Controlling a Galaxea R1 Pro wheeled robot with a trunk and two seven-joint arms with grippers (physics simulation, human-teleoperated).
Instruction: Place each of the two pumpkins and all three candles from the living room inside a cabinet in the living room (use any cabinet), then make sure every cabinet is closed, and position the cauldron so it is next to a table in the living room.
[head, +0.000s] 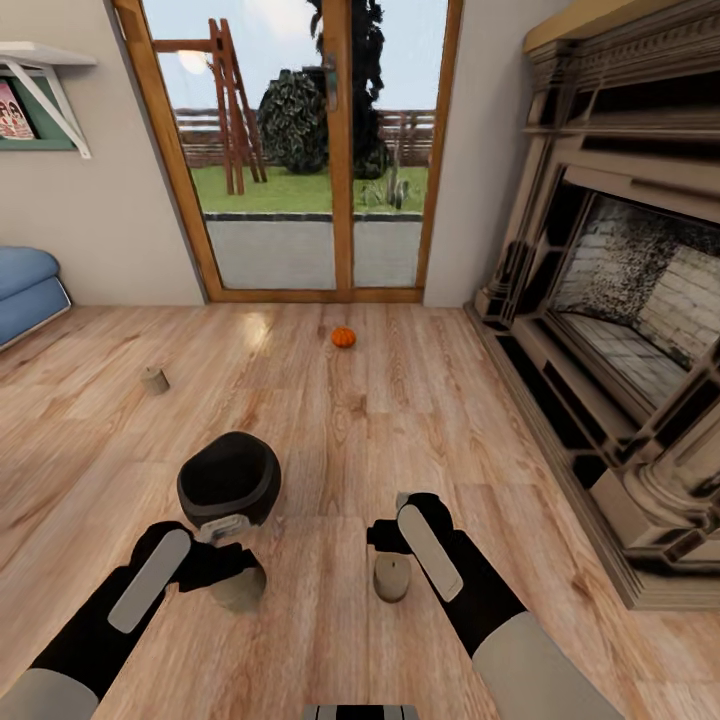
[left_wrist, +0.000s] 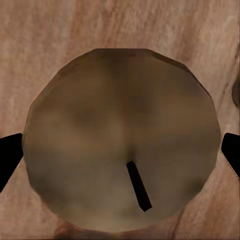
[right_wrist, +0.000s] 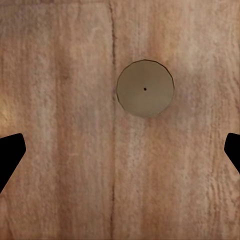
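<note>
1. Head view: everything but the held candle is loose on the wood floor (head: 430, 420), nothing stowed yet. Count: three candles, one in the left claw (head: 235, 570), one beside the right claw (head: 385, 530), one far off (head: 154, 380) toward the sofa (head: 25, 290). One pumpkin (head: 343, 337) near the glass door (head: 300, 150). One cauldron (head: 229, 480) just ahead of the left arm.
2. Left wrist: candle (left_wrist: 120, 140) looms big between the dark fingertips (left_wrist: 10, 155), claw pressed on both sides of it, gripping. Already grabbed.
3. Right wrist: claw wide, holding nothing; its candle (right_wrist: 145, 89) sits off-centre, so I'd guess it needs shifting first.
</note>
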